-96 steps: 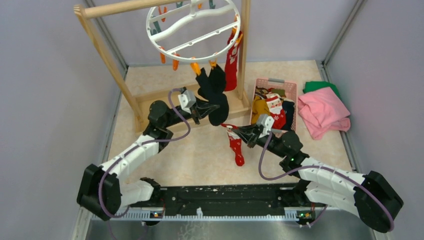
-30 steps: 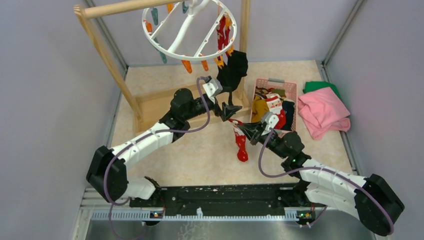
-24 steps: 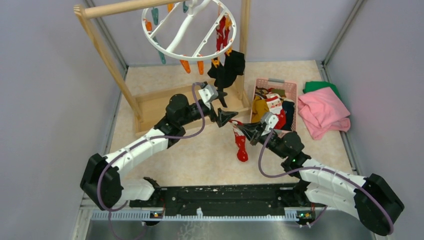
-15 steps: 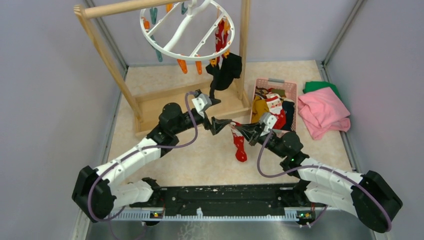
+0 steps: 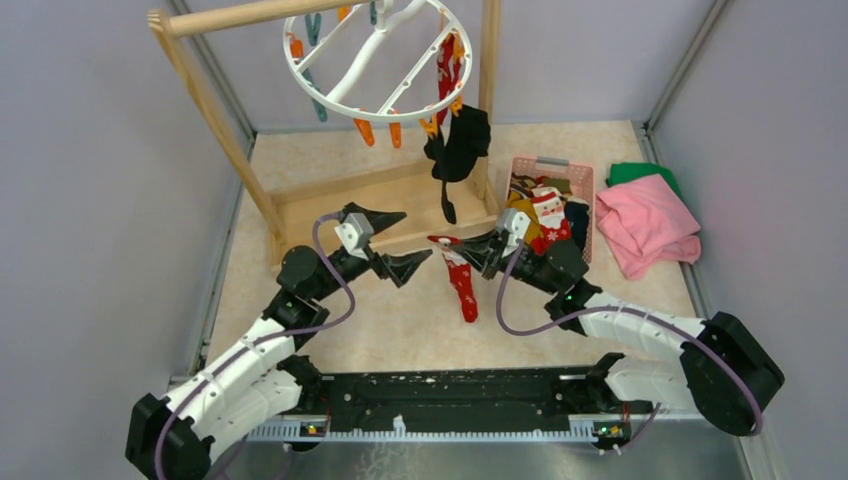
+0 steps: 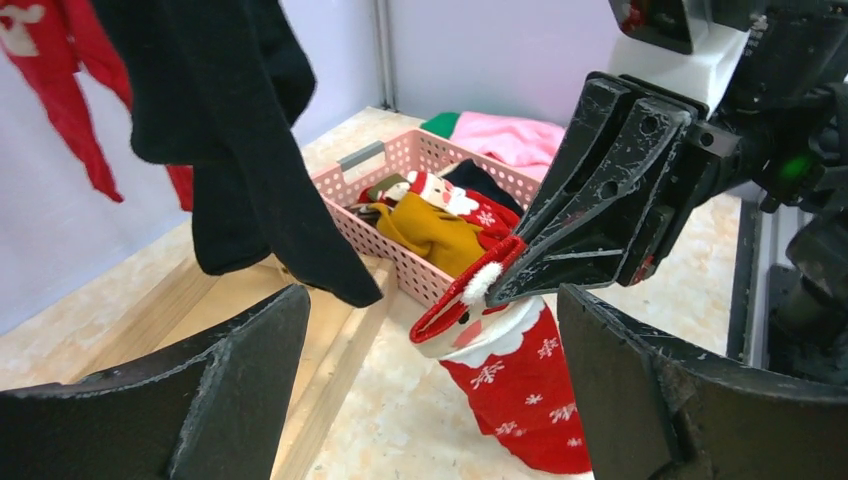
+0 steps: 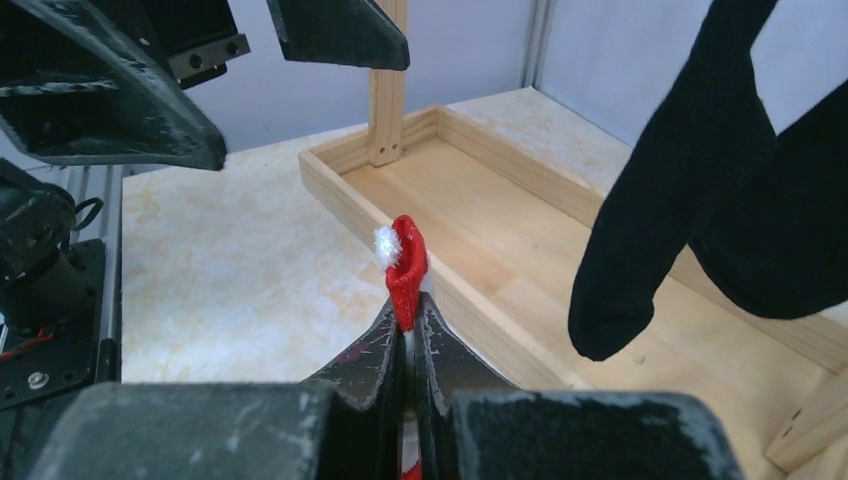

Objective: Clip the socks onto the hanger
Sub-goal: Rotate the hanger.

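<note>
My left claw (image 5: 417, 233) hangs above the beige speckled worktop (image 5: 400, 330) with its two black fingers spread wide apart and nothing between them, just left of the sock that my other arm carries. My right claw (image 5: 465, 248) is pressed together on the white-trimmed cuff of a red fabric sock with a Santa face and white snowflakes (image 5: 462, 285). The sock dangles from that pinch with its toe reaching down towards the worktop, near the middle of the scene. At the far side, the round white plastic hanger with cross spokes (image 5: 352, 110) hangs from a wooden frame rack (image 5: 330, 195). A plain black sock (image 5: 462, 145) is clipped at the ring's right edge, and a red sock (image 5: 445, 60) hangs just behind it. To the right stands a pink plastic basket (image 5: 548, 162) holding more socks, one of them yellow, and further right lie a folded pink cloth (image 5: 645, 220) and a green cloth (image 5: 640, 172).
</note>
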Robot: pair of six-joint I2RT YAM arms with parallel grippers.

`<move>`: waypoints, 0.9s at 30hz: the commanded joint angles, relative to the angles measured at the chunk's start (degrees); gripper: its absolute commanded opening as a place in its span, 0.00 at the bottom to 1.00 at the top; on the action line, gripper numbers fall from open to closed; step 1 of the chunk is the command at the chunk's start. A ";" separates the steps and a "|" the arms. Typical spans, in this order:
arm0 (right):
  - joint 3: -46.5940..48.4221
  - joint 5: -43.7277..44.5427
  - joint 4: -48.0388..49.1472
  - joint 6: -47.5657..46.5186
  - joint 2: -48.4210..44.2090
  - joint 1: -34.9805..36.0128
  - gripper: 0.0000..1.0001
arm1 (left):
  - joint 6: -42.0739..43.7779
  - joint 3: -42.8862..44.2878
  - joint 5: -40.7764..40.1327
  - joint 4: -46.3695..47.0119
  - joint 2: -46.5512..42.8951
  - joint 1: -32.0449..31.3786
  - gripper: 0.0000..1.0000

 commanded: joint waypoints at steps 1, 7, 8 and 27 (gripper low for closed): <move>8.22 -2.12 -2.11 -1.36 2.45 -0.35 0.00 | -12.80 1.56 7.69 7.58 -0.01 9.76 0.99; 12.78 0.41 -0.02 -1.39 7.62 -0.07 0.00 | -33.13 5.69 20.53 22.26 6.25 23.79 0.99; 13.83 1.51 0.28 -1.39 8.61 0.23 0.00 | -34.40 6.27 21.14 22.90 7.20 24.37 0.99; 27.50 35.09 17.96 -5.12 28.20 13.46 0.00 | -26.85 -6.19 2.27 20.35 -4.18 25.73 0.94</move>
